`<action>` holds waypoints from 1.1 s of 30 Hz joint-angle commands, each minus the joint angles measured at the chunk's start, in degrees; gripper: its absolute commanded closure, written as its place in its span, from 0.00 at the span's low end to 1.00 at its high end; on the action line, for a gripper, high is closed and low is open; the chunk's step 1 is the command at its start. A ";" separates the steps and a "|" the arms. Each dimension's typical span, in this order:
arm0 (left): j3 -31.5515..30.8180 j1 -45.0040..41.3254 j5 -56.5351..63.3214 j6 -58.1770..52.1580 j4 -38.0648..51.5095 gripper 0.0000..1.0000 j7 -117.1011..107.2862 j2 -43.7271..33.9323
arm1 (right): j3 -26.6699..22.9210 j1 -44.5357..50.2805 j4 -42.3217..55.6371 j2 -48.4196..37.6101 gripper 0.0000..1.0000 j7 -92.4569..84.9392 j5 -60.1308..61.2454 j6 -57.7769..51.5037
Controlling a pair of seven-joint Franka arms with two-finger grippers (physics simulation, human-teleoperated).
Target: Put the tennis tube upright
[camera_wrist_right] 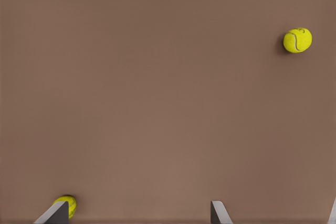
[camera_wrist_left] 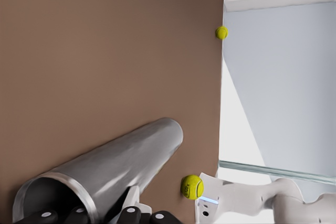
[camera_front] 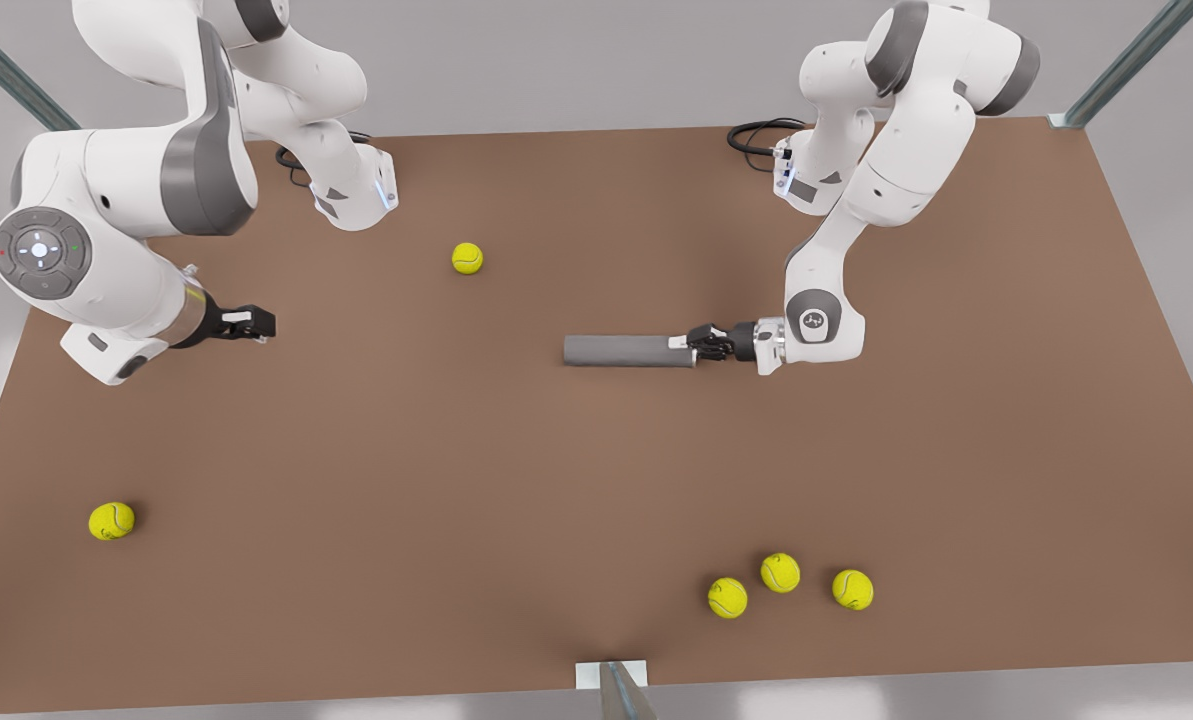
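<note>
The tennis tube (camera_front: 626, 350) lies on its side on the brown table (camera_front: 456, 450), a little toward the front view's right of the middle, with its length running left to right in that view. The left gripper (camera_front: 691, 343) is at the tube's end on the front view's right, low over the table. Its fingers are closed narrow on the wall of the tube at that end.

The left wrist view adds what the front view cannot give: this end of the tennis tube (camera_wrist_left: 121, 166) is open and has a lighter silvery rim, the inside is dark, and one white finger (camera_wrist_left: 131, 198) rests against the outside of the wall. Two tennis balls are also there, one (camera_wrist_left: 192, 186) beyond the far end of the tube and one (camera_wrist_left: 222, 32) near the table edge.

The right gripper (camera_front: 261, 323) waits at the front view's left, above the table and well apart from the tube. In the right wrist view its fingertips (camera_wrist_right: 218, 213) stand wide apart with nothing between them, over bare table with one ball (camera_wrist_right: 297, 40) farther off and another (camera_wrist_right: 65, 205) partly hidden behind a fingertip.

The front view alone gives all five balls: one (camera_front: 467, 258) at the back, one (camera_front: 111, 520) at the left, and three (camera_front: 780, 572) grouped near the front edge
</note>
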 commanded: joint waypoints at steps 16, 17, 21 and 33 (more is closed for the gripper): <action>3.06 0.17 13.76 0.02 0.92 0.79 -2.38 -7.34 | 0.06 0.10 0.22 -0.07 0.00 0.30 0.20 0.17; 3.15 0.26 13.84 0.02 0.92 0.79 -2.38 -7.69 | 0.06 0.01 0.22 -0.07 0.00 0.30 0.29 0.17; 3.68 1.31 17.71 0.02 0.92 0.79 -2.55 -10.59 | 0.06 0.27 0.31 -0.07 0.00 0.39 0.29 0.17; 7.02 1.31 35.11 -0.07 1.01 0.79 -14.59 -20.96 | 0.06 0.19 0.57 -0.15 0.00 0.48 1.69 -0.18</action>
